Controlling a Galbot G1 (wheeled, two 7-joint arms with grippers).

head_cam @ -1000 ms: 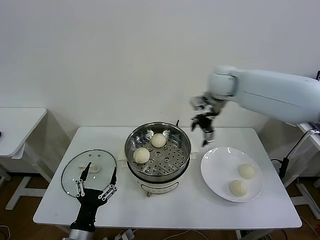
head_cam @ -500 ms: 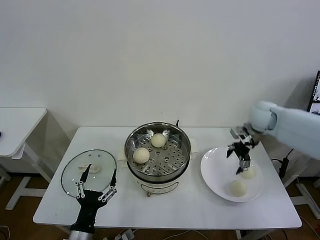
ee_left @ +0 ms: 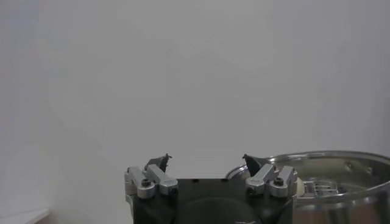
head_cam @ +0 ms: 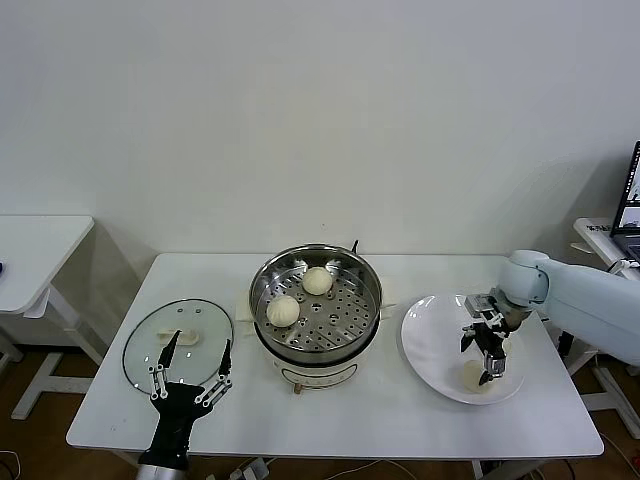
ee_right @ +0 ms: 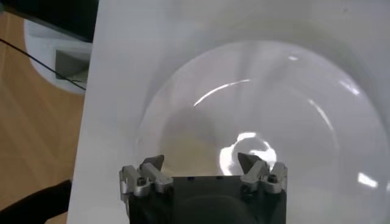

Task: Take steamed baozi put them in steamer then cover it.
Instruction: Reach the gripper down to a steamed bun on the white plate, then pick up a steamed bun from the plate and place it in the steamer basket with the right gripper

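R gripper open over plate, baozi just below

Plain white room, white tables.
White worktable against bare wall; second table left, wooden floor.

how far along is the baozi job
About halfway. Two baozi already sit in the steamer. The open right gripper is over the plate, above a remaining bun. The cover lies on the table beside the steamer, by the open left gripper.
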